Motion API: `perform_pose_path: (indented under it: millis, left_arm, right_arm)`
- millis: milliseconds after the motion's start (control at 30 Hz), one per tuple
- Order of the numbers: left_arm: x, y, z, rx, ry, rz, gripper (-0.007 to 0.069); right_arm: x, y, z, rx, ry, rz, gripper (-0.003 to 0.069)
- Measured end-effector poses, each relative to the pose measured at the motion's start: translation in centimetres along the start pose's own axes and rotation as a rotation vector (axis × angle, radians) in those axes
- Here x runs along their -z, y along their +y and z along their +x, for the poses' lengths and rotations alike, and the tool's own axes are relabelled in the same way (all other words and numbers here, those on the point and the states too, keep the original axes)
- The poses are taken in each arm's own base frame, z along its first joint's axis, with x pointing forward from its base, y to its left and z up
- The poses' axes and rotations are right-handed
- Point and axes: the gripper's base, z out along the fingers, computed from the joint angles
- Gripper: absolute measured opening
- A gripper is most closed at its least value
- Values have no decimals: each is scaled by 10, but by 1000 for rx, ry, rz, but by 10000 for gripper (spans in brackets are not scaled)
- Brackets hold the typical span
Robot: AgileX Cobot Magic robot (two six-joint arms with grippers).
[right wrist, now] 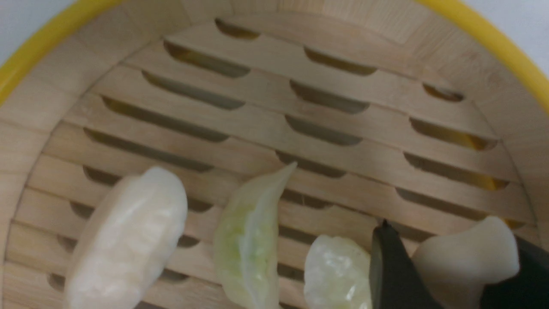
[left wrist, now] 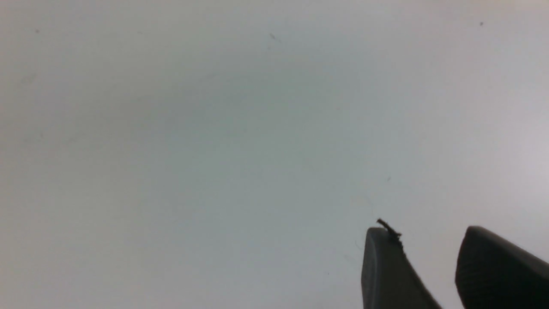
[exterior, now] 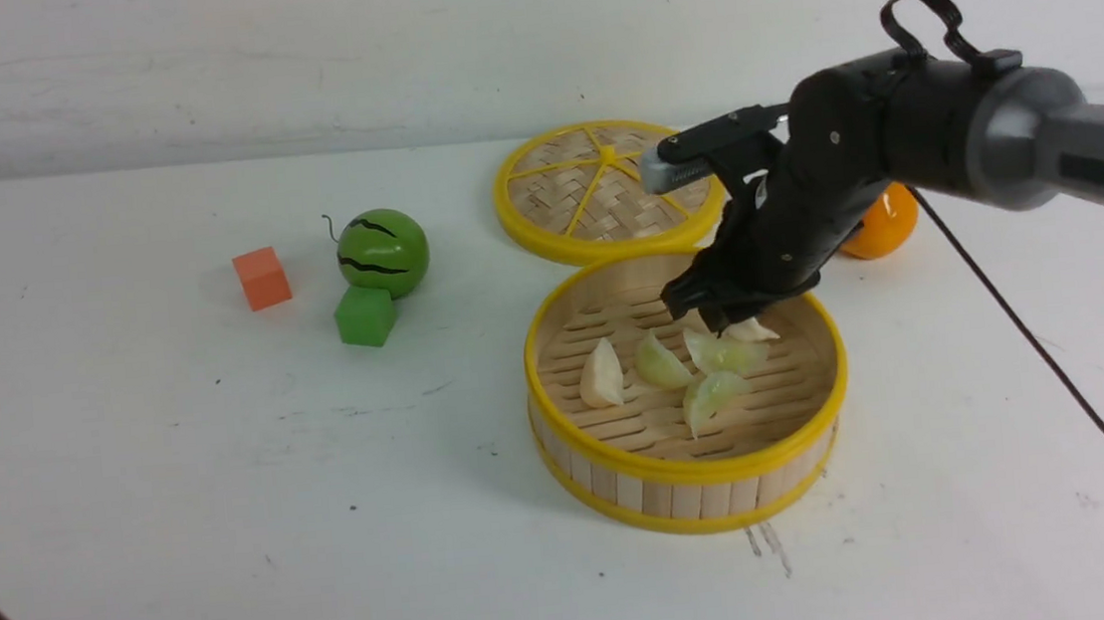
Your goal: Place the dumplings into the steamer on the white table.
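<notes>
Nearest thing in the front view is the steamer (exterior: 686, 473), with its front rim toward the robot. Four dumplings (exterior: 662, 363) lie loose on its slats: one cream on the left and three greenish ones bunched mid-basket.

The fifth dumpling (right wrist: 467, 253) is cream and sits between the fingers of the right claw (exterior: 728, 320). Both fingers press its sides, so I read the claw as narrow and gripping it. It is inside the basket, low over the far-right slats, just beside a greenish one. I can't tell whether it touches the floor, and its long axis is mostly hidden by the claw.

Key relation: the piece is straight below the claw and already within the rim, so the coming move looks like let go and lift straight up. The loose four all lie to the claw's left, so drifting that way is best avoided.

The left claw (left wrist: 429, 240) hangs over bare surface, a modest gap between its fingers and nothing in it. That arm is out of the front view, so the right arm is clearly the nearer.

Behind the basket is the lid (exterior: 601, 186), flat and touching or nearly touching the rim. An orange toy (exterior: 884, 226) is half hidden behind the arm.

Off left, well apart:
- a watermelon toy (exterior: 382, 253)
- a green cube (exterior: 365, 316)
- an orange cube (exterior: 261, 277)

The white table (exterior: 177, 483) is scuffed, with a pale wall (exterior: 290, 53) beyond.
</notes>
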Motion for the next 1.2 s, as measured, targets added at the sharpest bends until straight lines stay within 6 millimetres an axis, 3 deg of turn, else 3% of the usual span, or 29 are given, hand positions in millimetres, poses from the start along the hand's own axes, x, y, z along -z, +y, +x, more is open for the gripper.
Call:
perform_pose_path:
  millis: [67, 200, 333, 367, 400, 433, 467, 500, 567, 600, 733, 800, 833, 933, 967, 1200]
  left_arm:
    - [-1, 2, 7, 15, -2, 1, 237]
    - [-1, 10, 35, 86, -31, 10, 237]
    - [4, 17, 57, 168, -96, 35, 237]
    - [5, 18, 59, 173, -108, 40, 237]
    - [6, 20, 69, 214, -147, 58, 237]
    - [6, 21, 72, 222, -157, 63, 237]
    - [5, 23, 80, 245, -203, 85, 233]
    - [4, 25, 86, 252, -229, 96, 225]
    - [1, 26, 90, 257, -263, 111, 202]
    - [-1, 28, 97, 259, -310, 127, 165]
    - [4, 32, 102, 257, -407, 142, 2]
    - [5, 32, 100, 251, -443, 138, -14]
    - [5, 33, 100, 250, -447, 138, -14]
    - [8, 31, 93, 238, -542, 161, -14]
    - [8, 31, 92, 237, -550, 163, -14]
    - [22, 29, 76, 189, -781, 202, -14]
  right_arm:
    - [1, 0, -2, -13, -15, 3, 273]
    - [20, 1, -12, -64, -22, -4, 441]
    - [62, 5, -18, -70, -23, -21, 487]
    - [65, 6, -19, -69, -25, -24, 485]
    - [89, 10, -21, -53, -48, -38, 467]
    - [92, 11, -21, -48, -46, -42, 458]
    - [123, 18, -24, -19, -98, -64, 412]
    - [139, 23, -23, -1, -126, -80, 365]
    - [154, 28, -22, 17, -157, -95, 321]
    - [176, 36, -16, 39, -201, -125, 243]
    - [222, 52, 8, 104, -341, -182, 50]
    - [242, 57, 23, 128, -419, -199, -9]
    - [244, 59, 25, 132, -427, -202, -9]
    - [268, 61, 61, 134, -559, -218, -20]
    - [272, 60, 64, 134, -576, -218, -20]
    - [289, 46, 133, 95, -748, -197, -20]
